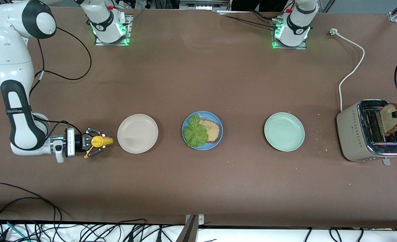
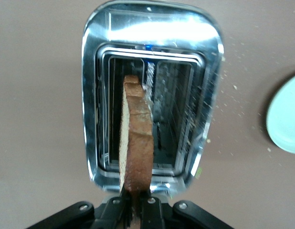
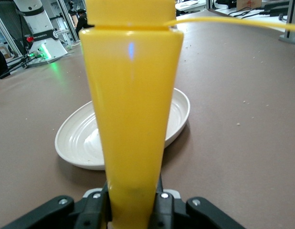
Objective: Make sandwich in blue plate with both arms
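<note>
1. Blue plate (image 1: 218,118), at the centre of the front view between the cream plate (image 1: 137,133) and the mint plate (image 1: 284,131), already carried one bread slice (image 1: 211,130) with the lettuce leaf (image 1: 195,131) lying over part of it
2. Left to do, by my judgement: the second slice (image 1: 390,117) had to be carried to the blue plate and laid on the lettuce
3. At the right edge of the front view the left gripper (image 2: 136,206) was clamped on that second slice, which stood on edge over a slot of the toaster (image 1: 353,131), its long axis running along the slot
4. At the lower left of the front view the right gripper (image 1: 99,143) held a yellow bottle (image 1: 101,141) upright just beside the cream plate; this arm waited
</note>
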`<state>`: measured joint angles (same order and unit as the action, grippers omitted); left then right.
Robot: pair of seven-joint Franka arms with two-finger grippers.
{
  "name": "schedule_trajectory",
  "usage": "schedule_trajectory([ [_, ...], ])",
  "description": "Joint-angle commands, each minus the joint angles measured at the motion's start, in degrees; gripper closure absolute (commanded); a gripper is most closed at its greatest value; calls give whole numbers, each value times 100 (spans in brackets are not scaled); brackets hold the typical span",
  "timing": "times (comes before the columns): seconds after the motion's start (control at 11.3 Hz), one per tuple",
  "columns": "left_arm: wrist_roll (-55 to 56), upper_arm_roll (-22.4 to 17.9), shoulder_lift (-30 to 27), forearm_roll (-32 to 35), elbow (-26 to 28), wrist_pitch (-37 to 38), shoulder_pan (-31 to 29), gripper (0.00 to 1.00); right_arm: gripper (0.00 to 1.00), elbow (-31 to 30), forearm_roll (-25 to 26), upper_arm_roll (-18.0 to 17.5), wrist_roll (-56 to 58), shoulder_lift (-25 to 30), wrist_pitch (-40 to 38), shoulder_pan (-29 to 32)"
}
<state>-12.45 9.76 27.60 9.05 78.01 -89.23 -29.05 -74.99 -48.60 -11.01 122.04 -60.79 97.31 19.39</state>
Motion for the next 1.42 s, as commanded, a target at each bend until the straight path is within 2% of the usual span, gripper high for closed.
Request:
schedule_trajectory([
  [0.0, 93, 211, -545, 264, -670, 1387, 424, 100, 100, 380, -54, -68, 389, -143, -125, 91],
  [0.09, 93, 211, -589, 255, -882, 1678, 687, 100, 100, 432, -53, -68, 582, -126, -89, 91],
  [0.27, 137, 237, -755, 116, -954, 1831, 1293, 100, 100, 547, -19, -24, 742, -91, -28, 74],
  [0.44, 355, 377, -756, -593, -946, 1831, 1725, 100, 100, 547, -10, 73, 960, -117, 51, 30],
  [0.62, 1065, 395, -625, -1463, -893, 1822, 2287, 100, 100, 538, 34, 82, 1268, -274, 253, 39],
  [0.8, 1874, 395, -258, -2394, -866, 1778, 2736, 100, 100, 529, 52, 239, 1340, -319, 403, -101],
  [0.89, 2113, 395, -12, -2877, -884, 1586, 2929, 100, 100, 529, 26, 344, 1357, -345, 429, -232],
  [1.07, 2098, 395, 681, -3565, -866, 465, 3316, 100, 100, 512, -1, 407, 1357, -380, 578, -304],
  [1.16, 2089, 404, 964, -3846, -866, 68, 3414, 100, 88, 511, -1, 407, 1357, -424, 579, -304],
  [1.33, 2106, 395, 1439, -4898, -831, -566, 3607, 98, 0, 511, -9, 416, 1375, -424, 579, -287],
])
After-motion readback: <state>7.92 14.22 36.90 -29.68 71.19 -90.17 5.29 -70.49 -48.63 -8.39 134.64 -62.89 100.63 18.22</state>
